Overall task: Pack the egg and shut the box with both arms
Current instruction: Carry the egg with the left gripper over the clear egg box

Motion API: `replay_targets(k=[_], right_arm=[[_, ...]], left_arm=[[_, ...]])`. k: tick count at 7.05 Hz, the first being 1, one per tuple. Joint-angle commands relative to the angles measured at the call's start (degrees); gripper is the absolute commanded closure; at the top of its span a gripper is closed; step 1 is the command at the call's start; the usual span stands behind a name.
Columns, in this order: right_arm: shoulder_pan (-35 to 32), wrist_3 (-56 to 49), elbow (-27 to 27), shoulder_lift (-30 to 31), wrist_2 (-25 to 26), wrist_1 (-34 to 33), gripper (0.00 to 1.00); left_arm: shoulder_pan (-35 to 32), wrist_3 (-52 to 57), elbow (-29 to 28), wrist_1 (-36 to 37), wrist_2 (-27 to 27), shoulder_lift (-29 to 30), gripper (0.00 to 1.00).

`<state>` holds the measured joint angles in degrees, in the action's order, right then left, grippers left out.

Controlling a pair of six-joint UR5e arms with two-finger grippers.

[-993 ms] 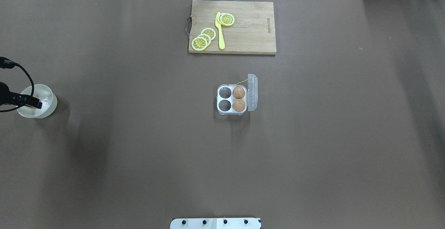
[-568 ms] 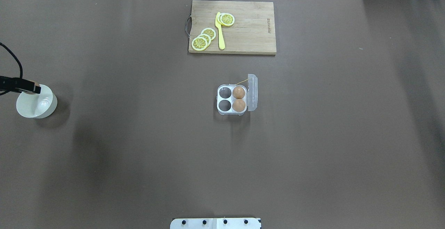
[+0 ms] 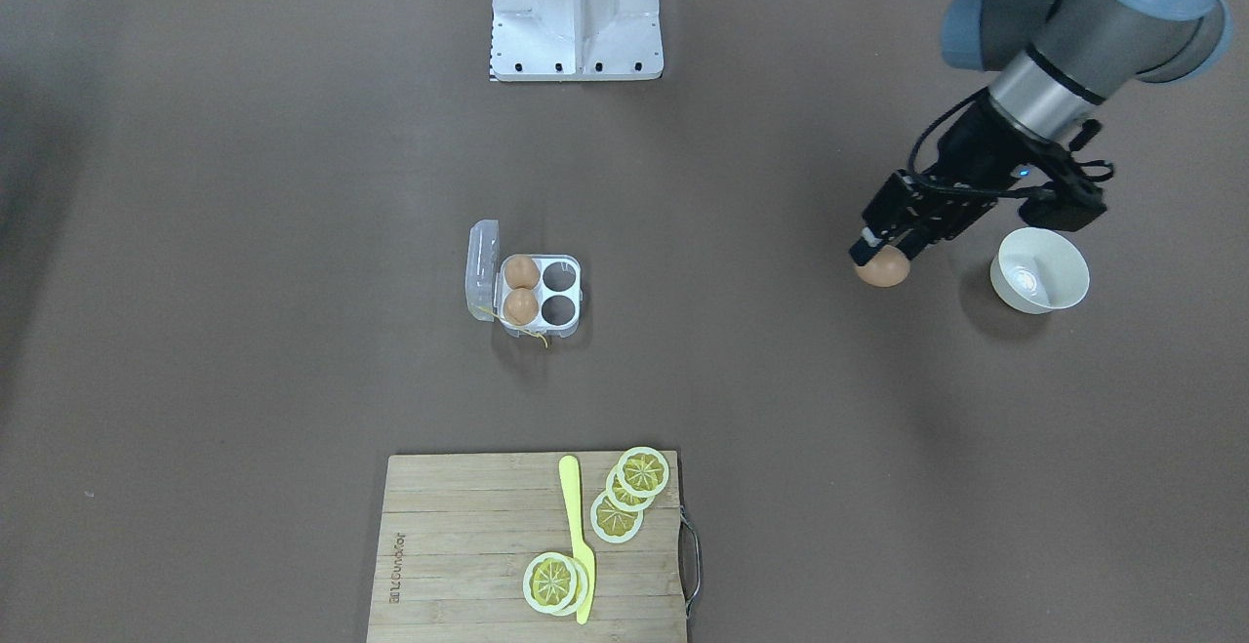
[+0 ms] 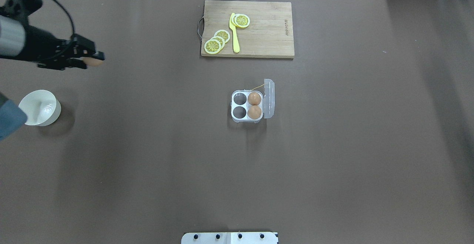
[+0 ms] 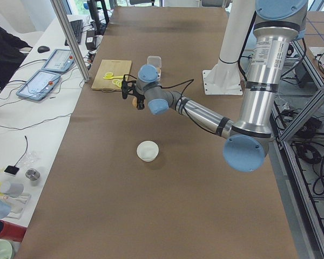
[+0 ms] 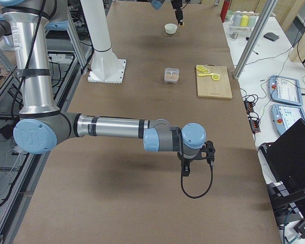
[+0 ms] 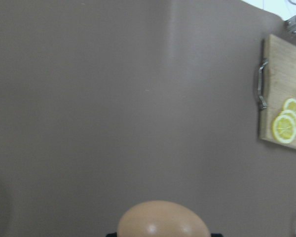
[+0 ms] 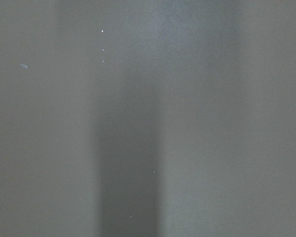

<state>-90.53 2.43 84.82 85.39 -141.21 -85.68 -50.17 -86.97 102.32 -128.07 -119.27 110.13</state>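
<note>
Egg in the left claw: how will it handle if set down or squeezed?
The egg looks smooth and rounded, so it would probably roll on the flat table; an empty cell of the box should hold it. Only its top sits in the left claw, so it may slip. Likely thin-shelled: squeeze lightly.

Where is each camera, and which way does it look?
Front: across the table, facing the base; left hand holds egg.
Overhead: behind the base, looking down; left arm, box.
Left end: along the table; left arm nearest.
Right end: likewise; right arm nearest.
Left wrist: egg, cutting board.
Right wrist: only table.
Front and overhead share the box.
</note>
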Motion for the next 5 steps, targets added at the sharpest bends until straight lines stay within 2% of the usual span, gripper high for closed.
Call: replay_targets(k=[1,2,3,5], right_arm=[[0.0,0.0,0.0,0.0,0.1,0.0,0.00],[0.0,0.0,0.0,0.1,0.0,0.0,0.00],[0.0,0.0,0.0,0.3,0.0,0.0,0.00],[0.0,0.0,0.0,0.1,0.1,0.0,0.00]], left_arm=[[16.3,-11.8,-8.8,0.1,18.5,15.1,0.62],[20.2,-14.6,-9.2,-0.1,21.8,16.4,0.62],[23.2,-16.1,-11.3,-0.3,27.3,18.5,0.62],[25.1,-16.3,-18.0,-4.9,29.7,19.8,0.62]])
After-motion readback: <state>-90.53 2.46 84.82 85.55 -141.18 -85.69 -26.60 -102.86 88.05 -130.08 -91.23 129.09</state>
